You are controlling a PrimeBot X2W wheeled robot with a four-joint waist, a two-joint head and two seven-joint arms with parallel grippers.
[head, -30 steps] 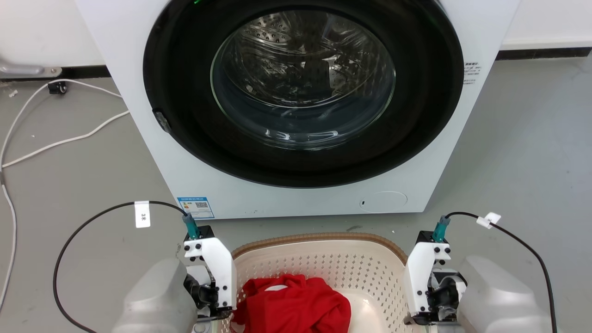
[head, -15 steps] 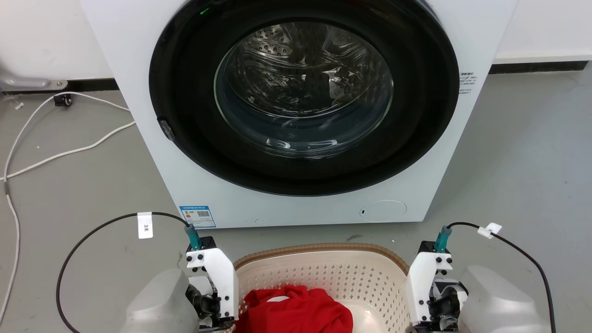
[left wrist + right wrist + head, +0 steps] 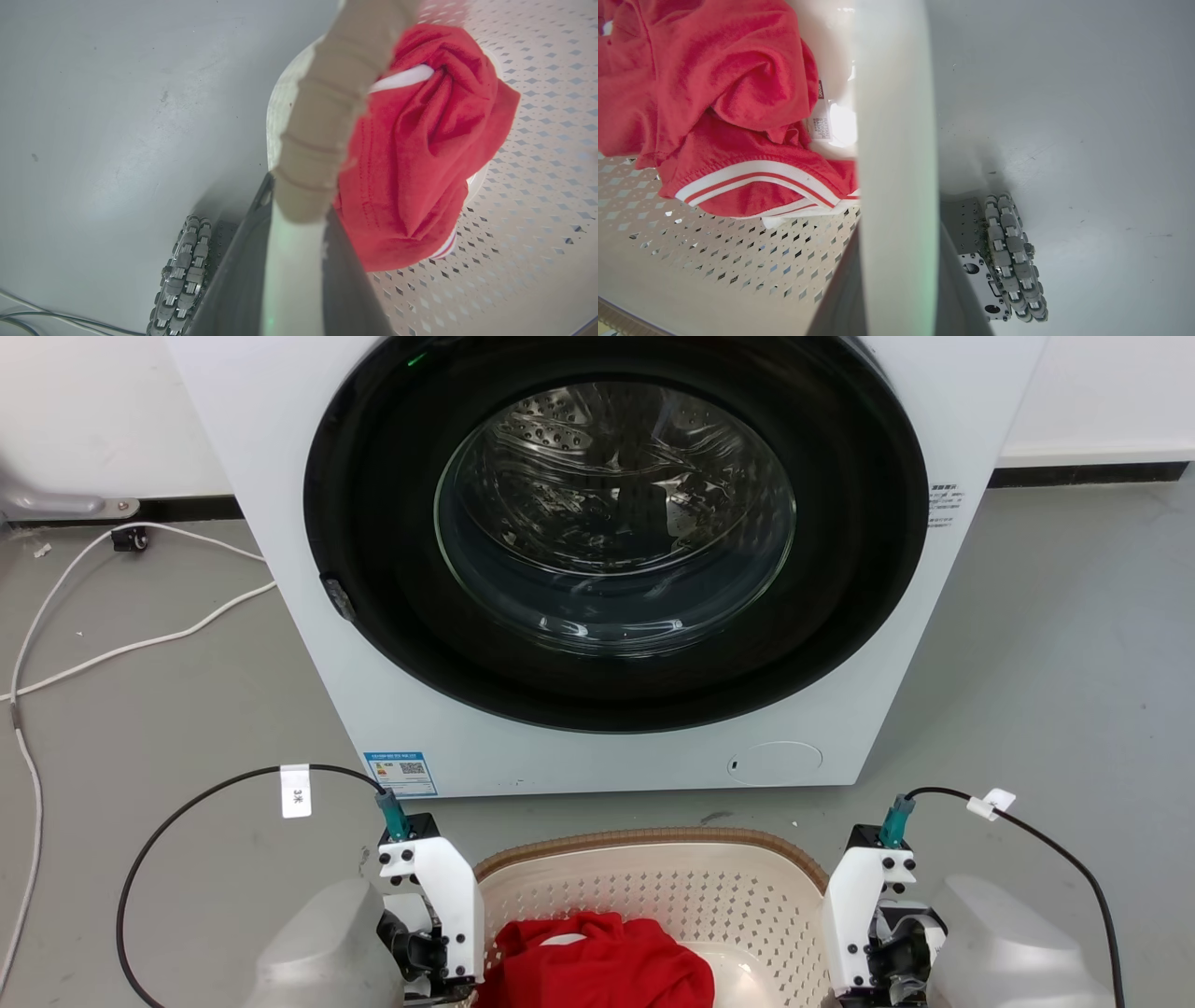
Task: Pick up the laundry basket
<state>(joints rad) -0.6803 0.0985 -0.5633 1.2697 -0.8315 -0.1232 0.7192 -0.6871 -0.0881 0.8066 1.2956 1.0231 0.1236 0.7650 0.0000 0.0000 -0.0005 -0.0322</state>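
— Where is the laundry basket [image 3: 653, 887]?
— At the bottom edge of the head view, at 6 o'clock from the washing machine [image 3: 597, 737], between the two arms. The frame cuts off its near half.
— Anything in it?
— One red garment [image 3: 607, 966] with white-striped trim, bunched toward the basket's 9 o'clock side.
— And the hands?
— The left hand [image 3: 300, 205] has its dark fingers pressed on either side of the left handle [image 3: 292, 280], just where the brown rim [image 3: 327, 116] meets it. The right hand [image 3: 899, 228] is clamped the same way on the right handle [image 3: 896, 140]. In the head view the white wrist housings [image 3: 439, 887] hide the fingers.
— Is the basket on the floor [image 3: 1074, 663]?
— I cannot tell; its base is out of sight. The right wrist view shows grey floor beside the wall and a roller wheel [image 3: 1013, 261].
— Around it?
— The machine's round door is shut. Reflections on the glass make the drum [image 3: 611, 495] hard to read. A white cable [image 3: 140, 639] trails at 10 o'clock from the basket.
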